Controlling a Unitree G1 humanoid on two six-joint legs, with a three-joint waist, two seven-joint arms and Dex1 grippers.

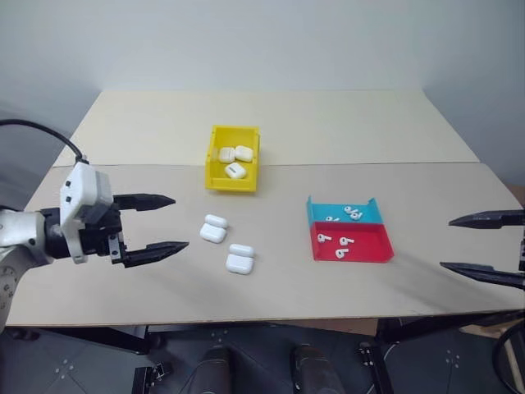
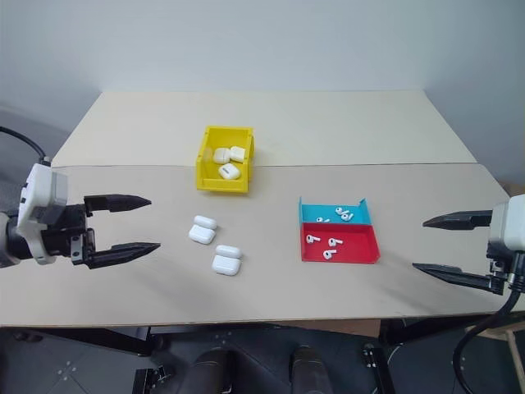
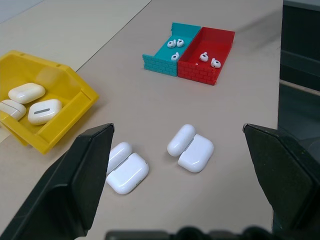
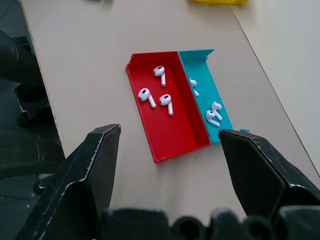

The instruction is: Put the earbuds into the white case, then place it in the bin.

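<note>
Two open cases (image 1: 226,245) lay near the yellow bin (image 1: 233,178), earbuds (image 1: 338,245) in trays. Looked light, glossy, slippery; best pinched across flat sides. Both fingers (image 1: 152,224) (image 2: 447,245) wide apart, empty.

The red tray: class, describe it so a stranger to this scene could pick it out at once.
On the beige table, look toward the robot's right side, away from the yellow bin. Two shallow trays sit joined there; the red tray is the nearer one. It holds three earbuds, and its teal twin lies behind.
</note>
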